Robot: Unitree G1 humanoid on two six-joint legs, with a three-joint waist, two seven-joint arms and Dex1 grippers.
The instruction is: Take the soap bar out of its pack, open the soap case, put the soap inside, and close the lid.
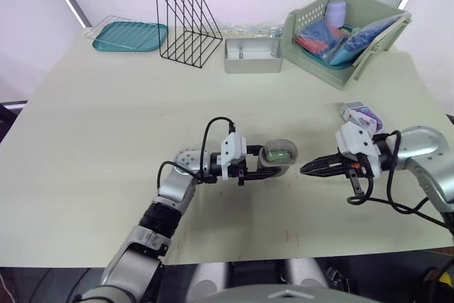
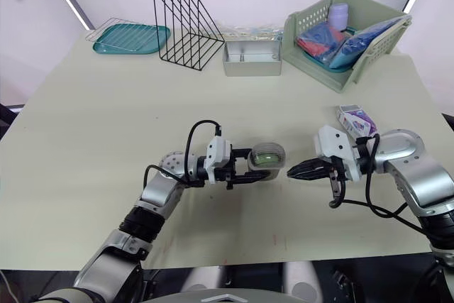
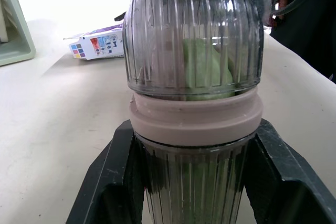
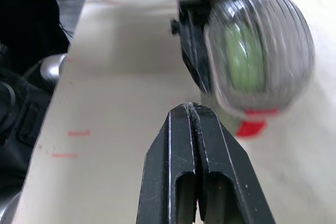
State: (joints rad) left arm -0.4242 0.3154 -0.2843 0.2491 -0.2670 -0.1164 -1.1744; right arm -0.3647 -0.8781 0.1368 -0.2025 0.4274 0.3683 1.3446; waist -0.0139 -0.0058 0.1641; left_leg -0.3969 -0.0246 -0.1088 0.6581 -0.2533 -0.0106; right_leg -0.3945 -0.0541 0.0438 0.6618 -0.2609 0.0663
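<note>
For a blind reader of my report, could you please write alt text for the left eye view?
The left tool grips a closed clear soap case with green soap inside, over a pale table. The right tool, shut, points at it without touching; the soap pack lies beside that arm. A tray, wire rack and basket line the far edge.

Reaches left arm forward, forearm angled inward; clamps left gripper (image 1: 261, 163) on the soap case (image 1: 279, 154), one finger on each side. Bends right arm inward at the elbow; points right gripper (image 1: 312, 168) low and level toward the left one, fingers pressed together, tips near the case, not touching.
</note>
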